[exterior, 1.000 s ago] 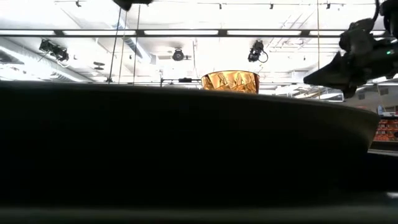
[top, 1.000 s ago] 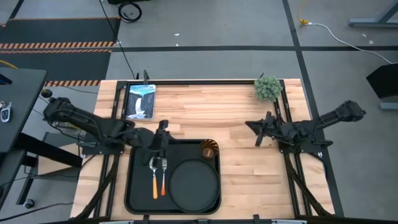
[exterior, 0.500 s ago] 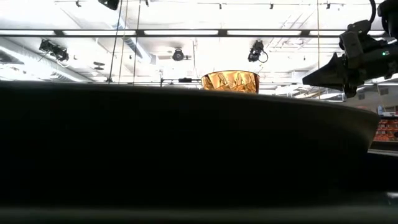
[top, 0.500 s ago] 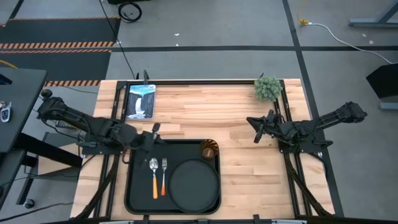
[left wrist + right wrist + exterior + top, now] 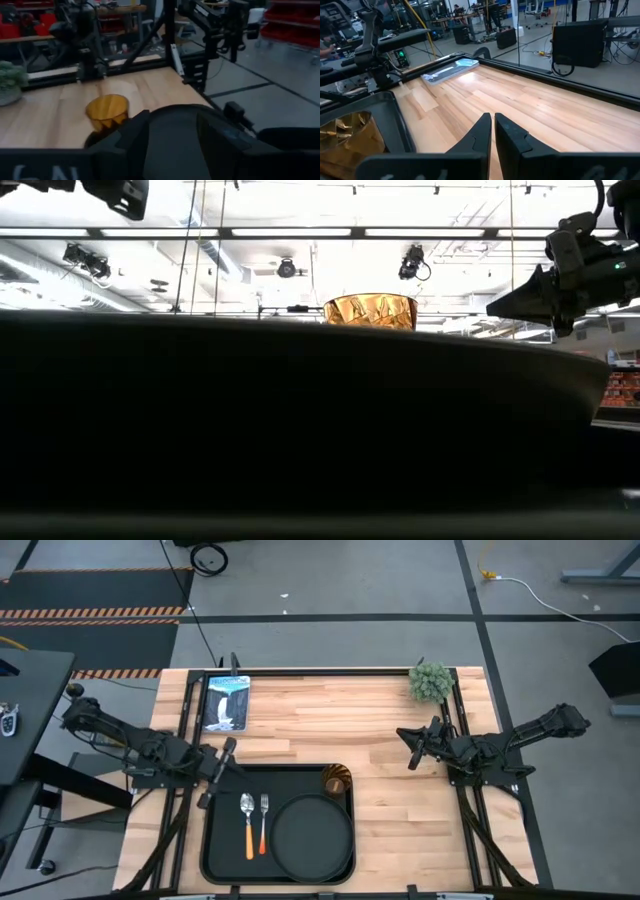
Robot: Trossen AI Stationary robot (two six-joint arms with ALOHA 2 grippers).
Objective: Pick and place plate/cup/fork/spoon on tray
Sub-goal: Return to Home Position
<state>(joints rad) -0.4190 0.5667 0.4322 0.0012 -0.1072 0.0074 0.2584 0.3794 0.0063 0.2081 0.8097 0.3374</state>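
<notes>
Wrapping up: all four items already sit on the tray [image 5: 215,850], so the step in hand looks like pulling both arms clear and parking.
Doing it well: back the left arm off high enough to miss the tray's raised edge; don't sweep across the cup; leave the right arm where it is.
Left gripper: [image 5: 217,772] over the counter [image 5: 400,730] at the tray's far-left corner, fingers apart, holding nothing.
Right gripper: [image 5: 410,745] on the right side of the counter, well apart from the tray, fingers together or almost touching, nothing between them.
Plate: [image 5: 312,837] round, flat, black with raised rim; lies on the right half of the tray, toward the near edge.
Cup: [image 5: 336,782] small amber tumbler with faceted sides, upright, at the tray's far-right corner, just beyond the plate; low view shows its upper part over the dark rim.
Spoon: [image 5: 247,825] silver bowl, yellow-orange handle; on the left half of the tray, bowl pointing far.
Fork: [image 5: 264,823] silver tines, thin red-orange handle; just right of the spoon and parallel to it, between spoon and plate.
Tray: large, black, rectangular, rounded corners; at the counter's near edge, left of centre.
Risk: low, only a bump to the tray corner by the left arm.
</notes>
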